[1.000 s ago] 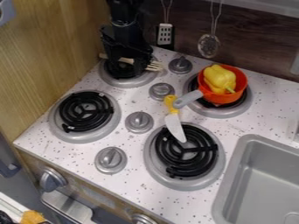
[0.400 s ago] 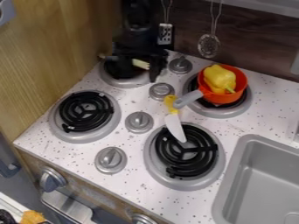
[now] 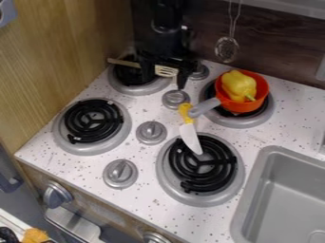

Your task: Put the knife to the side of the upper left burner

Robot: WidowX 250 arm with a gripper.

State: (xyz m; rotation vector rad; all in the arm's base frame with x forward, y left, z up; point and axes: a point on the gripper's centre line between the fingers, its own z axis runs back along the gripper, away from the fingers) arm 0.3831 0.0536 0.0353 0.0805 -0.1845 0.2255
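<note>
Camera view: gripper seems spread wide.

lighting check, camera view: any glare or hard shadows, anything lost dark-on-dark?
Camera view: soft, fairly even light on the counter, no hard shadows there; no strong glare on the knife; black gripper partly merges with the dark upper left burner.
</note>
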